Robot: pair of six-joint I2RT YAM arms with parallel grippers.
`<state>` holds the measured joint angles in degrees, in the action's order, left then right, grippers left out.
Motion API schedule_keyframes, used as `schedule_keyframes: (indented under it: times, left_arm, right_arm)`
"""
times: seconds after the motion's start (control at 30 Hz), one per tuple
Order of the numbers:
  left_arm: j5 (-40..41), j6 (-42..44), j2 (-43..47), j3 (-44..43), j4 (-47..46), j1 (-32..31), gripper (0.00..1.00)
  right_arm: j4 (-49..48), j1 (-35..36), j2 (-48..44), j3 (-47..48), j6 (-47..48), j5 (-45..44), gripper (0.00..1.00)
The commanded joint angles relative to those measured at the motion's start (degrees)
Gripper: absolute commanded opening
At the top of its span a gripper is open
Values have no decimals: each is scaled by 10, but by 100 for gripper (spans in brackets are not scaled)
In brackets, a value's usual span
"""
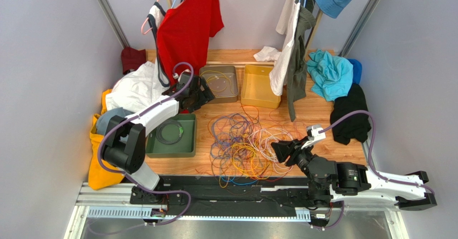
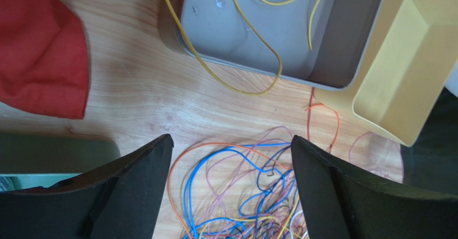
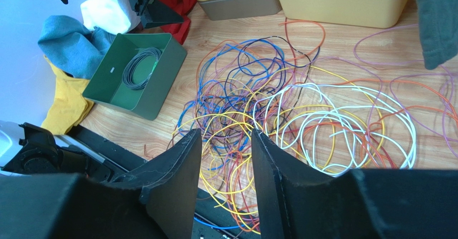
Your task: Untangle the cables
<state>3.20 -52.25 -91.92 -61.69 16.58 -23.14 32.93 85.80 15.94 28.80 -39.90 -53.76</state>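
The cables lie in a loose multicoloured tangle on the wooden table, between the two arms. My left gripper hovers at the tangle's far left edge, next to the grey tray. In the left wrist view this gripper is open wide, with blue and orange cables below it and nothing between the fingers. A yellow cable lies in the grey tray and hangs over its rim. My right gripper is at the tangle's right side. Its jaws stand apart above yellow and red strands, holding nothing.
A green bin at the left holds a coiled grey cable. A yellow bin stands beside the grey tray. Clothes ring the table: hanging red shirt, white cloth, teal cloth, black cloth.
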Motion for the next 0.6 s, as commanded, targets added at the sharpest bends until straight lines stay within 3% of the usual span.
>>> schedule_keyframes:
  times: [0.0,0.27,0.57]
  left_arm:
    - [-7,2,59,22,-14,-3,99]
    - [15,42,117,7,28,0,99]
    - [-9,36,78,0,21,18,96]
  right_arm:
    - [-56,0,17,-3,44,17,43]
    - [-85,0,101,31,69,21,42]
    - [-81,0,119,48,59,31,42]
